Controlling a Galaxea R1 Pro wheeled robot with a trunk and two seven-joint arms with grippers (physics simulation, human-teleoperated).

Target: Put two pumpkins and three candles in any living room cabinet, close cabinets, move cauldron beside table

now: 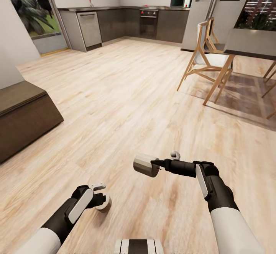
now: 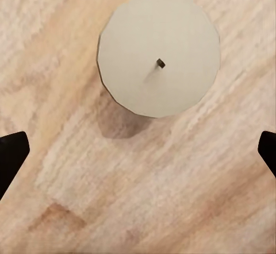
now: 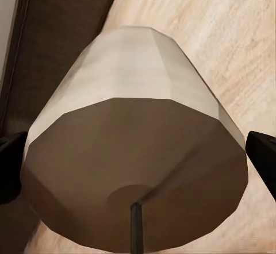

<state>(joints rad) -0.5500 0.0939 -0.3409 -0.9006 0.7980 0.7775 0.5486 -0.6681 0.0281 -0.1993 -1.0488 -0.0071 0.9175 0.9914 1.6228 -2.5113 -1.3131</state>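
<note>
The right hand (image 1: pixel 155 164) grips one squat candle (image 1: pixel 145 165) above the wooden floor (image 1: pixel 126 93), while the left hand (image 1: pixel 100 196), spread wide, hovers over another candle (image 2: pixel 159 53) standing there: light, rigid, probably smooth, best pinched across its round sides.

Beige candle (image 1: pixel 147 165) held sideways; 2nd candle (image 2: pixel 159 60) upright on floor.

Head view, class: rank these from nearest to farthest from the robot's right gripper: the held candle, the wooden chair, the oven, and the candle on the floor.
1. The held candle, in the right gripper.
2. The candle on the floor, lower left, under the left gripper.
3. The wooden chair, right, beside the dining table.
4. The oven, against the far kitchen wall.
</note>
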